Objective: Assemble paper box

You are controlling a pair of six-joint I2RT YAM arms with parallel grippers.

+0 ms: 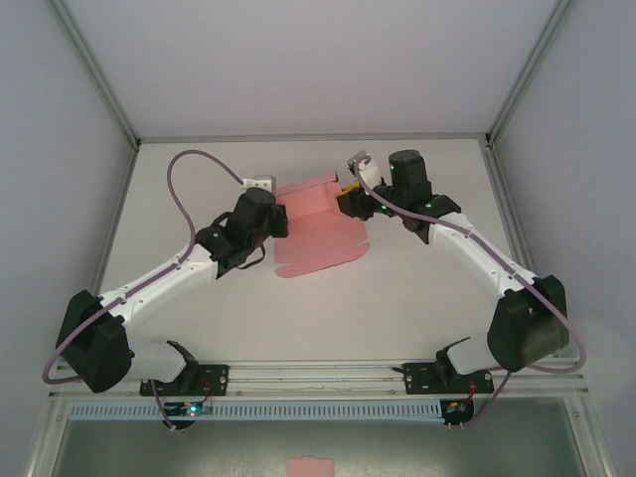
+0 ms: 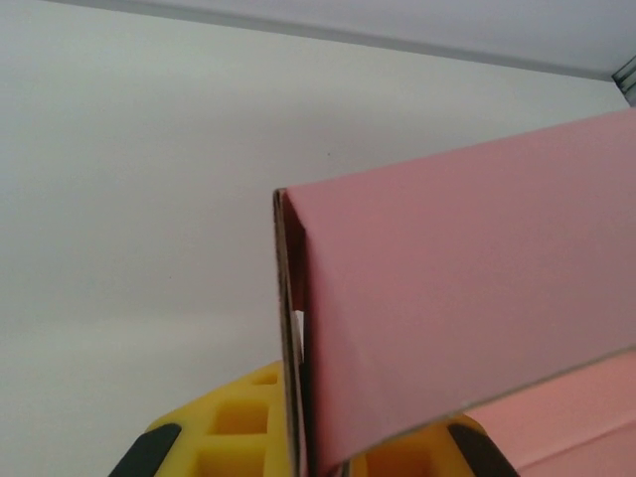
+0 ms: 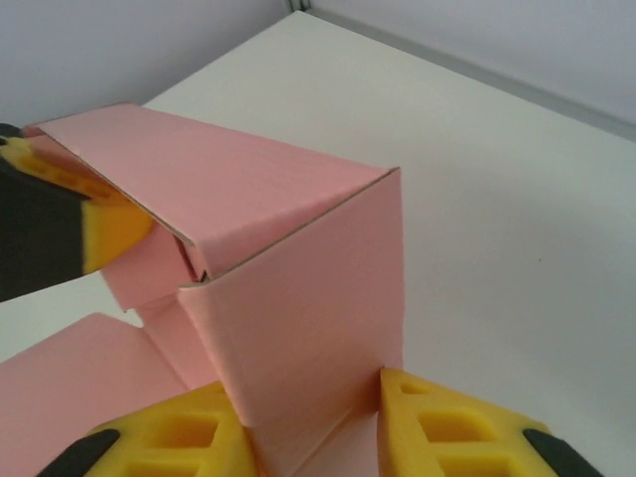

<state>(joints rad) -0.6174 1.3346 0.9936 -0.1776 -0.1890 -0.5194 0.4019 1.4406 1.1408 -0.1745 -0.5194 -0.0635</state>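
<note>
Held up above the white table (image 1: 417, 298), toward the far edge and about halfway between the left and right edges: the pink paper box (image 1: 318, 224), half folded. Flat part held in the air on the near side, far part lifted up into walls. Left claw (image 1: 281, 215) at the left end of the box, right claw (image 1: 348, 201) at its far right corner.

From the left wrist: left claw (image 2: 318, 457) pinching a standing wall of the paper box (image 2: 467, 298), with the thin card edge running up between the yellow fingers (image 2: 234, 427).

From the right wrist: right claw (image 3: 308, 437) closing on a folded-up wall of the paper box (image 3: 298, 298), with one yellow finger (image 3: 457, 422) on each side. Top flap bent over toward the left, its end held by the left claw (image 3: 89, 214). Corner not fully tucked, with a small gap at the fold. More pink card at the lower left.
</note>
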